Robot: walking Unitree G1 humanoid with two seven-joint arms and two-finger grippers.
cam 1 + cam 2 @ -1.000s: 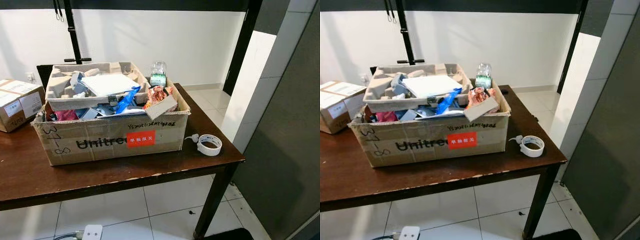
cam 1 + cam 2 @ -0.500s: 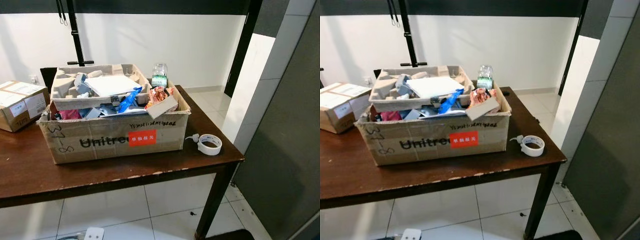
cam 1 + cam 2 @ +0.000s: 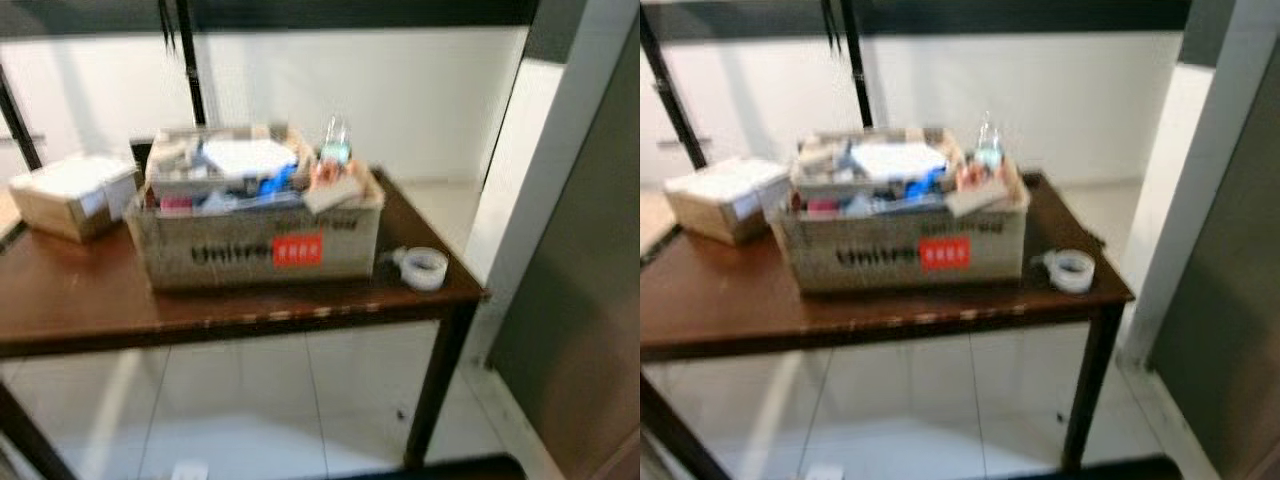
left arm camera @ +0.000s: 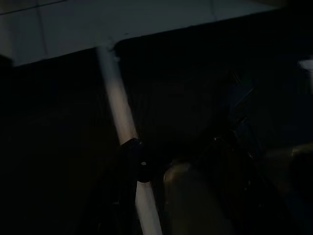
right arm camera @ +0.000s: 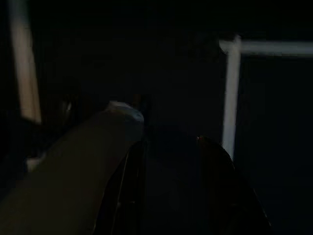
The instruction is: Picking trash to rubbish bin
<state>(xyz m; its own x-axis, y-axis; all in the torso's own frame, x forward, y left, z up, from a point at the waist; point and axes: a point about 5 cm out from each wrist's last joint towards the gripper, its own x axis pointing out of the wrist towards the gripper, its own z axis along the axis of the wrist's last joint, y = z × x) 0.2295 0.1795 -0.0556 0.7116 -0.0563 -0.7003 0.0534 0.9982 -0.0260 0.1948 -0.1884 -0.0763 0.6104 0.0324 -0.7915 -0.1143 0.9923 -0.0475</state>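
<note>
— Dark wooden table point(image 3: 90, 300) against a white wall; blurred; how far along is it?

— Barely begun, I judge; the trash-filled cardboard box point(image 3: 255, 250) sits mid-table, long side facing us, long axis left to right; nothing gripped that I can see.

— And the fingers?

— Wrist views too dark; cannot tell either way.
</note>
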